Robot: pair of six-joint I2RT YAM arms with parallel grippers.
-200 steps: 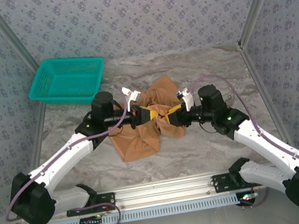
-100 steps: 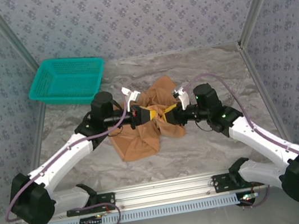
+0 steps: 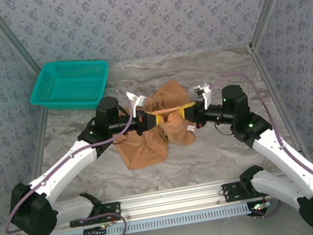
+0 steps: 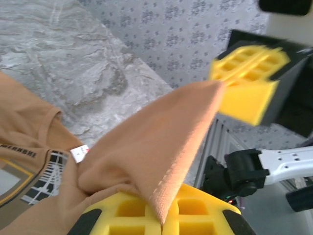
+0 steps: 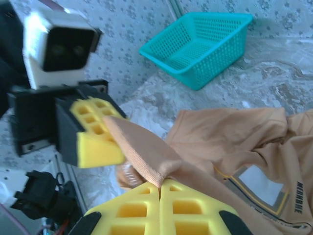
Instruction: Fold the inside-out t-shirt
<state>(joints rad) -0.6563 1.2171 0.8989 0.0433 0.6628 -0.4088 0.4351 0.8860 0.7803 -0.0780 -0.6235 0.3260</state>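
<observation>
The inside-out t-shirt (image 3: 149, 145) lies crumpled in the middle of the table, orange-tan, with a printed panel and a small white tag (image 4: 79, 153) showing. My left gripper (image 3: 155, 119) is shut on a hemmed fold of the t-shirt (image 4: 146, 147), the cloth pinched between its yellow pads. My right gripper (image 3: 184, 112) faces it from the right and is shut on the other end of the same fold (image 5: 142, 152). The band of cloth hangs stretched between the two grippers, lifted off the table. The rest of the t-shirt (image 5: 230, 137) lies below.
A teal mesh basket (image 3: 70, 84) stands at the back left of the table, also seen in the right wrist view (image 5: 200, 44). Patterned walls close in the back and both sides. Bare marbled table (image 3: 233, 153) lies round the shirt.
My right gripper has shut on the fold and drawn back to the right, pulling the cloth taut between both grippers. The left arm has held still.
</observation>
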